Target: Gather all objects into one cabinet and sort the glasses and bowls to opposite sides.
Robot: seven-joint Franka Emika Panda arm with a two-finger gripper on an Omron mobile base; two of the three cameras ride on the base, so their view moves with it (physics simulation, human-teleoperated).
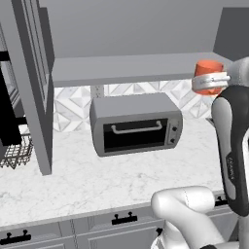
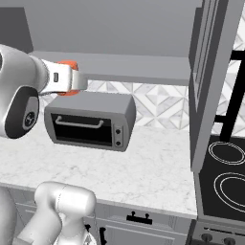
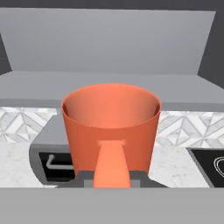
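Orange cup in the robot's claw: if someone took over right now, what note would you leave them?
Gripper: shut on the orange mug, gripping its handle, held in front of the open cabinet, near the edge of its shelf.
Shelf: its visible part is bare.
Done: one mug picked up and raised to the cabinet.
Left: set this mug on the shelf to one side; any other cups and bowl are out of sight.

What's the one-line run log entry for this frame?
phase: carry to cabinet | gripper: shut on orange mug | mug: upright, in front of cabinet shelf | below: toaster on counter
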